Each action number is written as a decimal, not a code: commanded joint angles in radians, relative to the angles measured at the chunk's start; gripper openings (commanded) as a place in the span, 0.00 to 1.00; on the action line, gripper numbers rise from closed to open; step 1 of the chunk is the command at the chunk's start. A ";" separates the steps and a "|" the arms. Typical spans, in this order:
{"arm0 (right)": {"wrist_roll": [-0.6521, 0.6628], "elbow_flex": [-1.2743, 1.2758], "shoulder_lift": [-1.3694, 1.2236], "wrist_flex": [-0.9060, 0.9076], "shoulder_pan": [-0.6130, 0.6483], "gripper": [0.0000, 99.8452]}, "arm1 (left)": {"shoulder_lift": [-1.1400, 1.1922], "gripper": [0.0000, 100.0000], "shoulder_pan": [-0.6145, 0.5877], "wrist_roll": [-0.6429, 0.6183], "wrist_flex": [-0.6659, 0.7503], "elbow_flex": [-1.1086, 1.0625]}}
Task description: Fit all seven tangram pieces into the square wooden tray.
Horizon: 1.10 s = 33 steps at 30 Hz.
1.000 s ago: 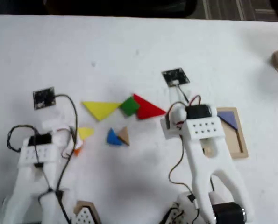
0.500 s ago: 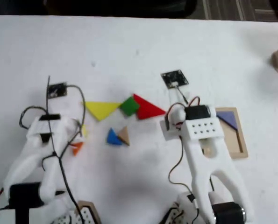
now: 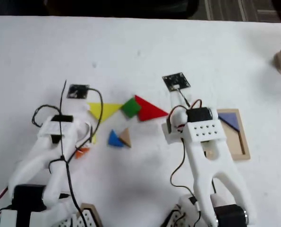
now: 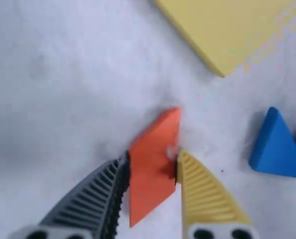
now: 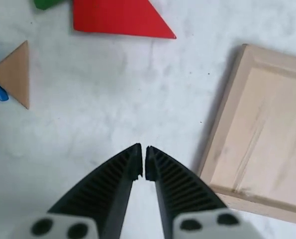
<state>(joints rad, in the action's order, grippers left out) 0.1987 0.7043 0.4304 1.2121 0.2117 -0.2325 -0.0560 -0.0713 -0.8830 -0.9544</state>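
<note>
- Left wrist view: the left tool point(image 4: 152, 157) pinches the orange piece point(image 4: 152, 169), a flat parallelogram, with the grey finger point(image 4: 95, 191) on one long edge and the yellow finger point(image 4: 205, 194) on the other.
- Whether the orange piece lies on the white tabletop point(image 3: 131, 47) or is raised off it cannot be told.
- In the same view the yellow triangle point(image 4: 227, 30) and the blue triangle point(image 4: 277, 149) lie apart from the pinched piece, with bare tabletop between them.
- In the high view the orange piece point(image 3: 81, 152) is the coloured piece farthest from the square wooden tray point(image 3: 244, 142), on the left arm's side of it.
- Between the orange piece and the tray lie the other loose pieces. The red triangle point(image 3: 149, 111) is closest to the tray and touches the green square point(image 3: 130, 107). The yellow triangle point(image 3: 105, 109) lies farther from the tray.
- The blue triangle point(image 3: 114, 139) and the tan triangle point(image 3: 125, 137) sit edge to edge, farther from the tray than the red triangle.
- A violet-blue piece point(image 3: 231, 120) lies inside the tray, against the rim away from the arms. The rest of the tray floor shows as bare wood.
- In the right wrist view the right tool point(image 5: 143, 154) has its two black fingers pressed together with nothing between them, and it hangs over bare tabletop just beside the tray's rim point(image 5: 229, 109).
- That view also shows the red triangle point(image 5: 113, 20) and the tan triangle point(image 5: 16, 72), both well apart from the tray.
</note>
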 commanded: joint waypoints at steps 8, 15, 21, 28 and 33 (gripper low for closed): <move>0.020 -0.031 0.047 -0.002 -0.130 0.02 | -0.002 0.09 0.071 0.023 -0.120 0.149; 0.204 -0.166 0.047 0.171 -0.420 0.02 | -0.002 0.09 0.168 0.017 -0.275 0.351; 0.450 -0.173 0.036 0.156 -0.766 0.02 | 0.008 0.09 0.378 -0.083 -0.299 0.512; 0.632 -0.157 0.035 0.088 -1.081 0.02 | 0.030 0.09 0.671 -0.184 -0.101 0.595; 0.706 -0.089 0.035 -0.019 -1.176 0.02 | 0.232 0.09 0.760 -0.229 -0.015 0.770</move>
<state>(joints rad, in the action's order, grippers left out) 0.8692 0.6076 0.4365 1.2551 -0.9053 -0.0913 0.6513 -0.2677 -0.9490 -0.3314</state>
